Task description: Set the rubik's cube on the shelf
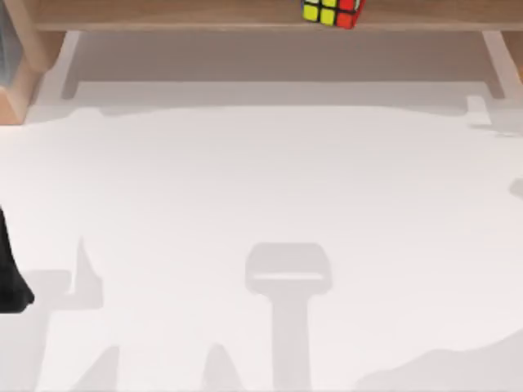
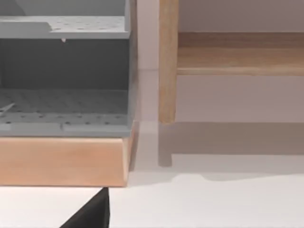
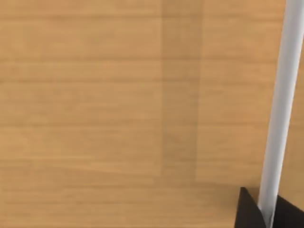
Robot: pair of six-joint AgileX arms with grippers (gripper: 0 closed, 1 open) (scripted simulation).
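Resting on the shelf right of centre, cube upright, untouched, left arm parked at table left edge, right gripper over wood, grip state cannot be told.

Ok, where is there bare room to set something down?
The white tabletop in front of the shelf is bare across its middle. The shelf board is free left of the rubik's cube. The grey rack crowds the left corner.
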